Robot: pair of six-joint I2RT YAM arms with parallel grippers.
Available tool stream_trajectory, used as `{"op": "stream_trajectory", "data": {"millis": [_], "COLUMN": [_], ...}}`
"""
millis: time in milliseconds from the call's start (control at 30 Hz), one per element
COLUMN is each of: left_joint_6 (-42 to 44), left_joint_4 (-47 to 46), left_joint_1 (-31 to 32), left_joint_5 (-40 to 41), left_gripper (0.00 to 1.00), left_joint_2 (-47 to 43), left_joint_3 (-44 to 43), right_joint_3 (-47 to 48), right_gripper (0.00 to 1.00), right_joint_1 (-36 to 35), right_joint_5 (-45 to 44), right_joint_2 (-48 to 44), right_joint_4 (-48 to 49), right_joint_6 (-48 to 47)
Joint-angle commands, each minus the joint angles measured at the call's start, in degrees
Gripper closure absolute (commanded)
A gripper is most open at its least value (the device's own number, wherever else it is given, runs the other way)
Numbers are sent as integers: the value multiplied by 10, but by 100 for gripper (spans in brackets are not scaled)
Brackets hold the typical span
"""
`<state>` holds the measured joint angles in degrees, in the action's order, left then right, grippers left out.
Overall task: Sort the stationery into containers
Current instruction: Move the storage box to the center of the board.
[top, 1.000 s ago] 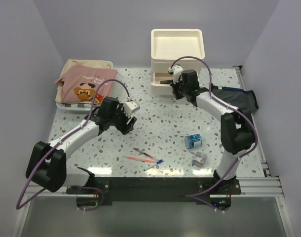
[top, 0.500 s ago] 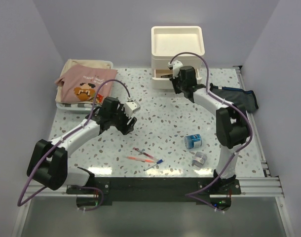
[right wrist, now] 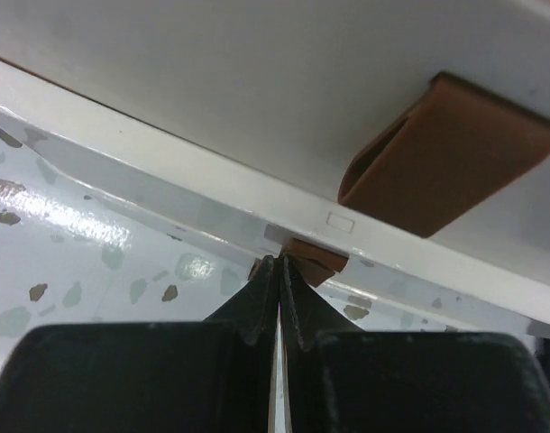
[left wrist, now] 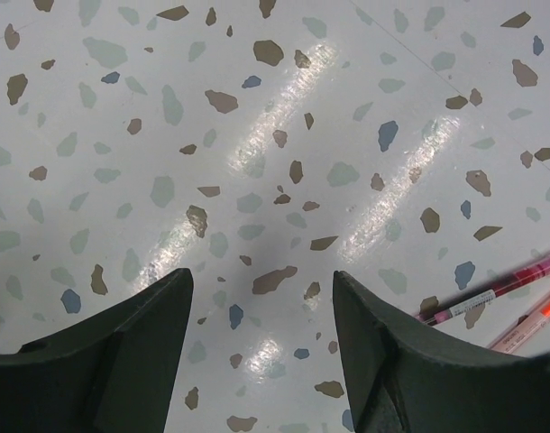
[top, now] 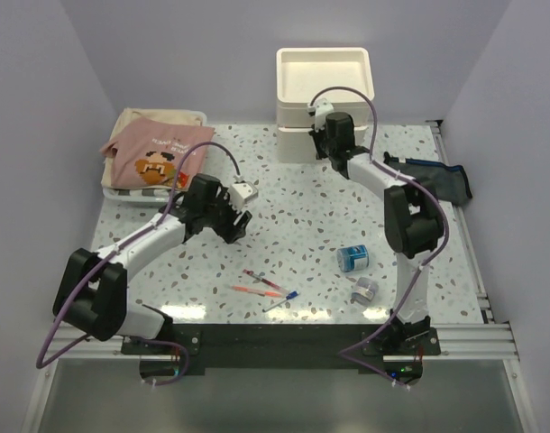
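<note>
Terrazzo table (top: pixel 293 216). Far left, a pink cloth (top: pixel 158 153) sits folded on a white tray (top: pixel 108 189). My left jaws stand wide apart with nothing between them, over bare table; only the left wrist view shows that. The same view catches a red pen (left wrist: pixel 496 290) at its right edge. From above, the pens (top: pixel 264 289) lie near the front, centre. Right of them are the blue roll (top: pixel 352 259) and grey roll (top: pixel 363 290), apart. The cream drawer unit (top: pixel 325 86) is at the back. My right jaws are pressed together, tips at a low brown handle (right wrist: pixel 302 257); I can't tell whether they pinch it. The top view hides that contact. The navy pouch (top: pixel 437 180) is far right.
</note>
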<state>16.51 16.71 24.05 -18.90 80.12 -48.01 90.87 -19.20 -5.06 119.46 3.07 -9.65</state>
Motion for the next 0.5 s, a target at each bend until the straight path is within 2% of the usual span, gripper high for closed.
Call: {"op": "stream_trajectory", "data": {"millis": [0,200,267,333,433,467], "left_joint_6": [1,1,3,4,5,5], "left_joint_4": [-26,-21,-18,-16,-16,-19], "left_joint_1": [-2,-2,-2,-2,-2,-2], "left_joint_5": [-11,-10,-10,-10,-7,-5], "left_gripper": [32,32,32,32,31,31], "left_joint_2": [9,14,14,10,7,7], "left_joint_3": [-28,-34,-35,-36,-38,-40], "right_joint_3": [55,69,61,34,-2,-10], "right_gripper": [100,100,99,90,57,50], "right_joint_1": [17,16,16,16,18,18], "right_joint_5": [-43,-40,-30,-16,5,7], "right_joint_2": [21,20,2,-41,-103,-116], "right_joint_4": [55,41,5,-51,-126,-137], "right_joint_6": [-8,-5,7,33,82,92]}}
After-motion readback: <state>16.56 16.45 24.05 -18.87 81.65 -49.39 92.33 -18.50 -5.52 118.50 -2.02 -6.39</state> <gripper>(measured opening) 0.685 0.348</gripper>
